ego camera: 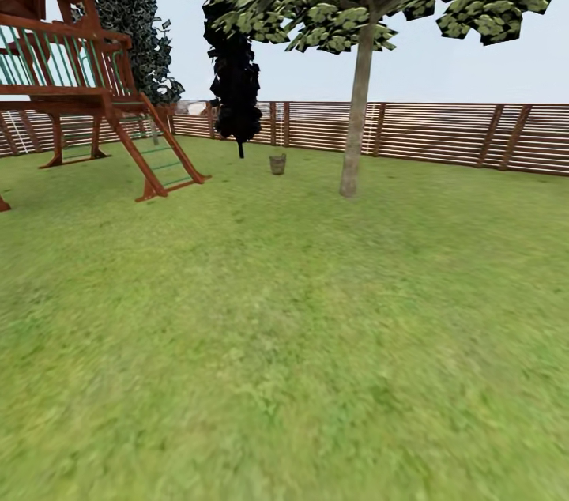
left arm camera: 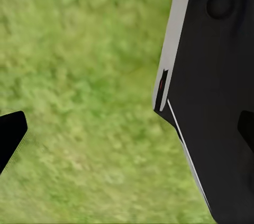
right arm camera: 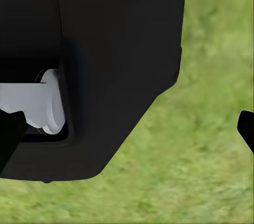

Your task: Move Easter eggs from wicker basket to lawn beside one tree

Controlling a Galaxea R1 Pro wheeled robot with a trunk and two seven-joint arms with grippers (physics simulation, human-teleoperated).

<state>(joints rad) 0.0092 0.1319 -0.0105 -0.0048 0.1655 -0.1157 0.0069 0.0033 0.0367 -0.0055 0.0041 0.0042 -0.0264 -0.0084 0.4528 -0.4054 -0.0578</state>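
The head view looks across open lawn [ego camera: 284, 343] toward the far fence [ego camera: 442, 133]. A tree [ego camera: 357, 102] with a straight grey-brown trunk and a light green canopy stands far, right of centre. A playset [ego camera: 87, 90] with a ladder sits far left, dark cypresses [ego camera: 235, 86] stand behind it and at centre, and the small wicker basket [ego camera: 277, 163] rests on the grass just left of the tree.

The basket is visible, but no eggs can be seen; the step in hand is, by my judgement, driving to the basket, with none of the task yet seen done.

In the left wrist view, grass [left arm camera: 90, 86] passes beneath dark parts of the robot's body [left arm camera: 211, 97], with a black fingertip [left arm camera: 9, 134] at the edge. In the right wrist view, a dark housing [right arm camera: 106, 65] hangs over grass. Whether either gripper is wide or narrow I cannot tell, and nothing shows held.

To do this well: drive forward to the basket left of the tree, noting this tree as a drop point. Approach squarely, stop short, and keep the arms tucked until parked.
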